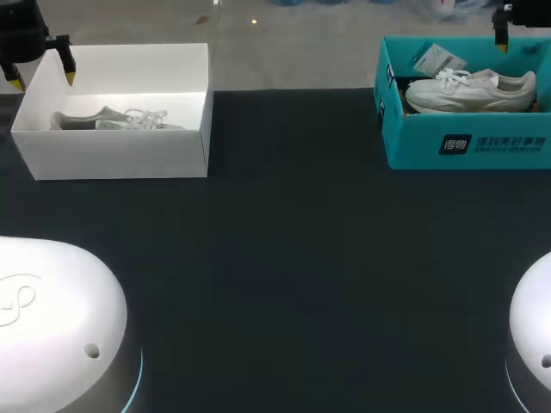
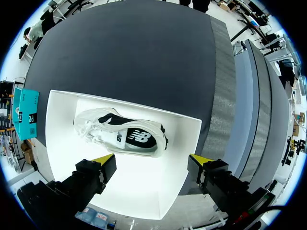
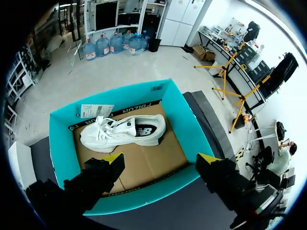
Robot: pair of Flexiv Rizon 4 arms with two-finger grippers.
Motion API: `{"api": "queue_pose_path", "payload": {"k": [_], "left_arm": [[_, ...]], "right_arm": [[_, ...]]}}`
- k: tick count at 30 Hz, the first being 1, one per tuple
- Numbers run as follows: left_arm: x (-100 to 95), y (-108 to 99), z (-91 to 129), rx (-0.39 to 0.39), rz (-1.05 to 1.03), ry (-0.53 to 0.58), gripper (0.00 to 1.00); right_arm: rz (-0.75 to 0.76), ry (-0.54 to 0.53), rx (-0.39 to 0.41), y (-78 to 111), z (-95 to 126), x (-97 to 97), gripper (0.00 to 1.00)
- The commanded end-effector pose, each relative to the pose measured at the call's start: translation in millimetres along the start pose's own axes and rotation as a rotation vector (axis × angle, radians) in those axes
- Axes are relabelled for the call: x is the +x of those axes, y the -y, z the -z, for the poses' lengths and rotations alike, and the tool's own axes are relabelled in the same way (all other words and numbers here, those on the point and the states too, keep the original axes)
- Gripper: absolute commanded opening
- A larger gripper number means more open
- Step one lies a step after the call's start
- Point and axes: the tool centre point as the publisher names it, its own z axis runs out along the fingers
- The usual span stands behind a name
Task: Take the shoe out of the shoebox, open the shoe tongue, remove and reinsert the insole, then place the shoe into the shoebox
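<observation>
My left gripper (image 2: pixel 152 159) open over shoe (image 2: pixel 122 135) in white box (image 2: pixel 139 194); right gripper (image 3: pixel 160 158) open over sneaker (image 3: pixel 122 132) in teal shoebox (image 3: pixel 61 151).

Robotics lab, a bench set up for manipulation work. What shows it:

- Two industrial arms are mounted at one dark matte table (image 1: pixel 284 258).
- The rounded white left arm base (image 1: pixel 52 318) and right arm base (image 1: pixel 534 335) sit at the table's near edge.
- Both arms carry two-finger grippers with yellow tips.
- The left gripper (image 2: pixel 152 158) hangs with fingers spread over a white shoebox (image 1: pixel 120 155) holding a white shoe (image 1: pixel 120 119).
- The right gripper (image 3: pixel 160 157) hangs the same way over a teal shoebox (image 1: pixel 465 146) holding a second white shoe (image 1: pixel 469 90).
- The boxes sit well apart at the far corners, one per arm, in a mirrored layout.
</observation>
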Motion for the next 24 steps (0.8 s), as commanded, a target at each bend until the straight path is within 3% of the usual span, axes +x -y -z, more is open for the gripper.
{"api": "queue_pose_path", "payload": {"k": [1, 11, 24], "left_arm": [[0.5, -0.5, 0.5, 0.001, -0.001, -0.001, 1.0], [0.5, -0.5, 0.5, 0.001, -0.001, -0.001, 1.0], [0.5, -0.5, 0.5, 0.001, -0.001, -0.001, 1.0]], "right_arm": [[0.0, -0.003, 0.021, -20.2, -35.4, 0.6, 1.0], [-0.003, -0.051, 0.125, -34.5, -75.5, 5.4, 1.0], [0.024, -0.122, 0.244, -27.3, -124.4, -3.1, 1.0]]}}
